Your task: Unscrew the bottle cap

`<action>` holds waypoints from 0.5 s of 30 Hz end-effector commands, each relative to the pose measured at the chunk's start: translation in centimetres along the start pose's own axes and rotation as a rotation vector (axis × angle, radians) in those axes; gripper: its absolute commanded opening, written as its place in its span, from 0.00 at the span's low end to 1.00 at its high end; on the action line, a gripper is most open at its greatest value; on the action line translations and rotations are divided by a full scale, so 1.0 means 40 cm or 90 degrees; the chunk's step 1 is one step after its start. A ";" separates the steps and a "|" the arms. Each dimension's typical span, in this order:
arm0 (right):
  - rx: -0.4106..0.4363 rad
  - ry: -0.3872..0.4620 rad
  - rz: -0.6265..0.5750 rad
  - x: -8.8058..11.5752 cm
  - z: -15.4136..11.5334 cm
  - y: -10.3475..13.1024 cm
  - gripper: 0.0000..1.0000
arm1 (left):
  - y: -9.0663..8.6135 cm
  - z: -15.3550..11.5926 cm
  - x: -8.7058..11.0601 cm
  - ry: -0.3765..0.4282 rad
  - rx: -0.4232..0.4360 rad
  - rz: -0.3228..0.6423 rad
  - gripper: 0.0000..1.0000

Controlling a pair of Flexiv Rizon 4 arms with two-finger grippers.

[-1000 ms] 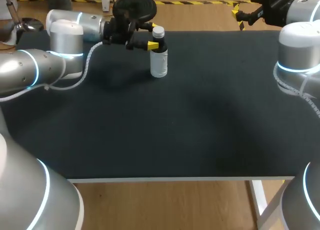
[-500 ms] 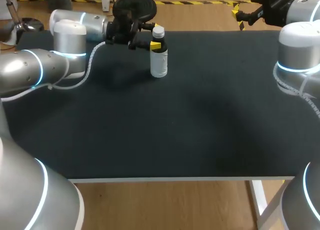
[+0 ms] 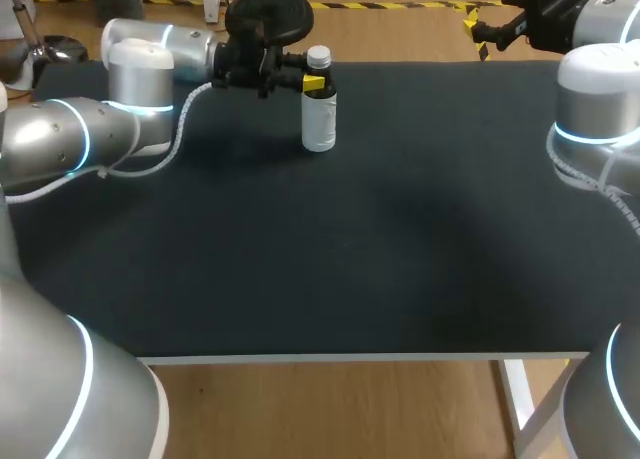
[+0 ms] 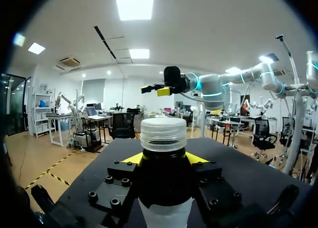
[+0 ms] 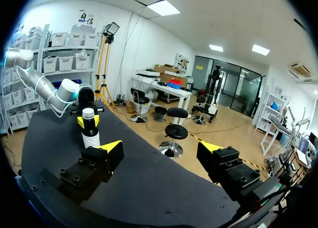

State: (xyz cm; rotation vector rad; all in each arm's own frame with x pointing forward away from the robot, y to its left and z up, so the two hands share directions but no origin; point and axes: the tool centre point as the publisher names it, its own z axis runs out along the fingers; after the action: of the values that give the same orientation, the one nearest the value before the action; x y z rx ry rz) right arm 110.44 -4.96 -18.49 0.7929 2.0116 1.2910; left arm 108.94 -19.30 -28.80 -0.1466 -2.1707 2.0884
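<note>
Left wrist view: risk is slip. If the hold on the bottle (image 4: 164, 188) is loose, twisting the cap (image 4: 164, 133) likely spins or tips it on the table (image 3: 350, 249). Left gripper (image 4: 164, 158) is clamped on the dark neck under the cap, bottle upright near the far edge. Right gripper (image 5: 161, 148) is wide apart and empty.

Black table (image 3: 400, 259), upright bottle (image 3: 319, 119) on it

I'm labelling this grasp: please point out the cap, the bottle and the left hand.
cap (image 4: 164, 133): left wrist view, on its ribbed side.
bottle (image 3: 319, 129): head view, on its pale label.
left hand (image 3: 312, 76): head view, midway between its fingertips, at the bottle's neck.
</note>
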 end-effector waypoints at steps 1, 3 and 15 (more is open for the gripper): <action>0.002 0.000 0.000 0.000 -0.001 0.001 1.00 | 0.001 -0.001 -0.016 0.024 0.001 0.005 0.00; 0.002 0.000 0.000 0.000 -0.001 0.001 1.00 | -0.003 -0.003 -0.014 0.025 0.003 0.011 0.00; 0.002 0.000 0.000 0.000 -0.001 0.001 1.00 | 0.002 -0.012 -0.006 0.027 -0.002 0.022 0.00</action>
State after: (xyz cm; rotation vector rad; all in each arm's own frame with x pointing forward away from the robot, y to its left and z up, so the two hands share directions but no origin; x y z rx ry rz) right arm 110.44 -4.96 -18.49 0.7930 2.0115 1.2910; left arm 108.72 -18.85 -28.53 -0.2134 -2.1776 2.0831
